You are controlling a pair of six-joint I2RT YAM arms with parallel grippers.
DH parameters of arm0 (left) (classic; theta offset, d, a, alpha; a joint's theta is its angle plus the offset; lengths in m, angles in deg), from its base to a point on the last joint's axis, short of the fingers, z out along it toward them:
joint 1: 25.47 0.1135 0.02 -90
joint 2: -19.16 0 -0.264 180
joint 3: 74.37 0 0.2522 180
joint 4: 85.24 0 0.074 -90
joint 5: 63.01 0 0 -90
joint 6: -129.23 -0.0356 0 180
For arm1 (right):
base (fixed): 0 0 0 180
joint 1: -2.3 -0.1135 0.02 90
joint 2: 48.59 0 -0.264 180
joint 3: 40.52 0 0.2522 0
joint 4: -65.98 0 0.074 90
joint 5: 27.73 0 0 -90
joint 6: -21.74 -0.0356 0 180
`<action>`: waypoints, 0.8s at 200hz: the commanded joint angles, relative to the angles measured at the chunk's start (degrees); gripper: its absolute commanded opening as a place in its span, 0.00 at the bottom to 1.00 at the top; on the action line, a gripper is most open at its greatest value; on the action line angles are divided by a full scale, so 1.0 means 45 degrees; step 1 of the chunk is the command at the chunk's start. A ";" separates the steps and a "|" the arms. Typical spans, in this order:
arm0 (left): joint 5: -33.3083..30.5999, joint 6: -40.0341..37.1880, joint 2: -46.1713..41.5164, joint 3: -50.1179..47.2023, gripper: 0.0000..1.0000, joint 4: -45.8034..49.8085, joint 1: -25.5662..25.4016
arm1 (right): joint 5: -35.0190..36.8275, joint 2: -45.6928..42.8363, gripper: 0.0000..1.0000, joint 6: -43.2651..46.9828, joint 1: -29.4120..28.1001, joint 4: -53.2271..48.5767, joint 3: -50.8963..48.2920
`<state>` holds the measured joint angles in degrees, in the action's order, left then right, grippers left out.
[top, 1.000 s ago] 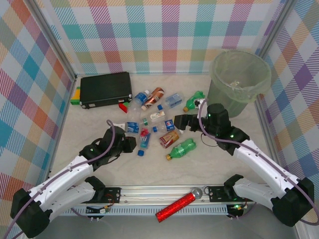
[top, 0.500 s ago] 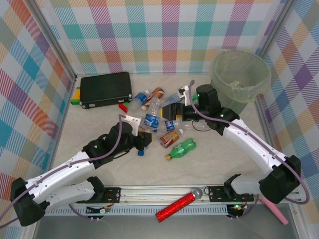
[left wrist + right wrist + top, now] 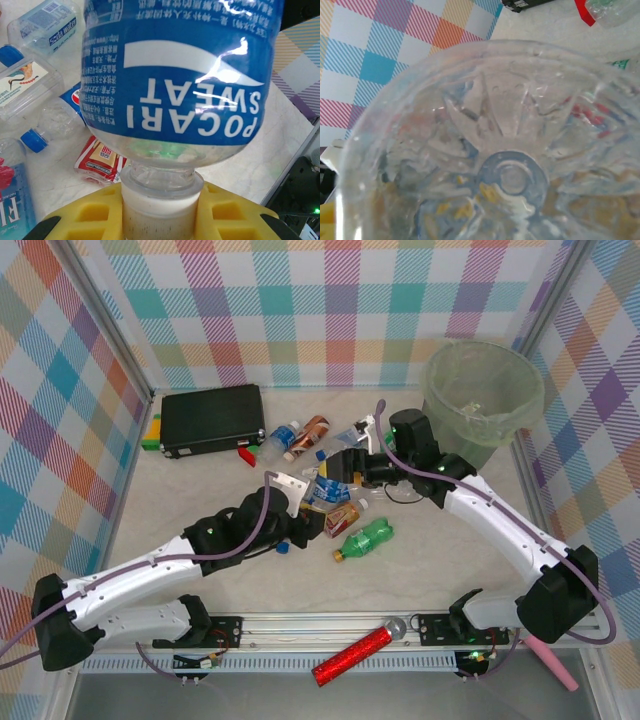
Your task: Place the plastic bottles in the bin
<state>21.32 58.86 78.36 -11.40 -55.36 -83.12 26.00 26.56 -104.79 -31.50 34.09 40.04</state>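
Pale tabletop [image 3: 420,575] inside pastel plaid walls. Nearest me, a green bottle [image 3: 368,537] lies on its side. My left gripper [image 3: 161,212] has its yellow jaws closed around the neck of a Pocari Sweat bottle [image 3: 177,75]. Beyond it, my right gripper [image 3: 352,462] is closing on the same bottle [image 3: 490,150] above the scattered bottles [image 3: 283,438]. Farthest off, the pale-green bin [image 3: 450,435] stands in the back right corner.

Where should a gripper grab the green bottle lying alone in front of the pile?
Across the middle of the green bottle, on its body, coming straight down from above. It lies flat on its side with a gap all round, so both flanks of its round belly look reachable.
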 commanded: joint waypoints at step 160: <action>-0.2852 0.0750 -0.2823 -0.0821 1.00 0.0894 -0.0256 | 0.3714 -0.0466 0.62 0.0016 0.2198 -0.1756 0.1327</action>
<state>12.10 60.85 69.20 -12.86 -54.36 -83.95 38.10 24.48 -105.32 -25.71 28.93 41.70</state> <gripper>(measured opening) 0.996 0.624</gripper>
